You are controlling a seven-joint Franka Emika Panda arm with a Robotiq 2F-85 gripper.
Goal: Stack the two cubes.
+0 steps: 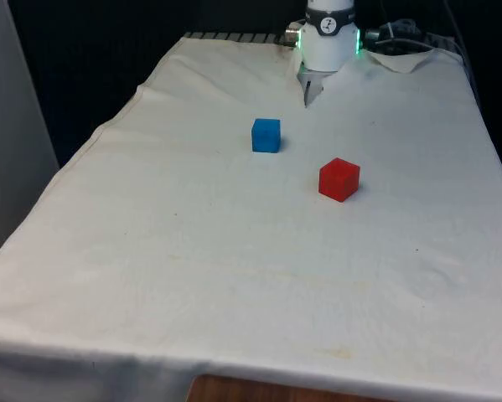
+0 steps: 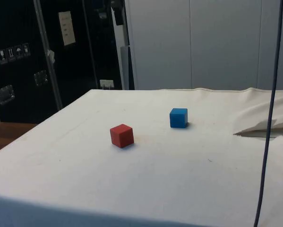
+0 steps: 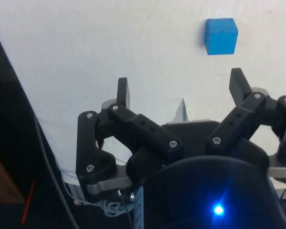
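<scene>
Black and spread wide, the two fingers [image 3: 123, 91] of the gripper [image 3: 180, 89] hang high above the white cloth [image 1: 234, 268] with nothing between them, both fingertips clear of any object. The blue cube [image 3: 221, 36] lies on the cloth out past the fingertips, off toward the finger that shows nearer the cube in the wrist view and well apart from either; it rests flat and square on the fabric.

In the front view the blue cube [image 1: 266, 135] sits on the cloth some way out from the robot's white base [image 1: 328, 38], which stands at the table's far end. The red cube [image 1: 338, 179] lies further out from the base than the blue one and toward the front view's right of it, turned so that one corner faces the camera. The two cubes are near each other but not touching, with bare cloth between them.

From the side view the red cube [image 2: 122, 135] and the blue cube [image 2: 178, 117] both rest on the cloth [image 2: 132, 179], neither on top of the other. A fold of the fabric [image 2: 261, 127] rises beyond the blue cube, and a dark cable [image 2: 269, 123] hangs down close to that camera.
</scene>
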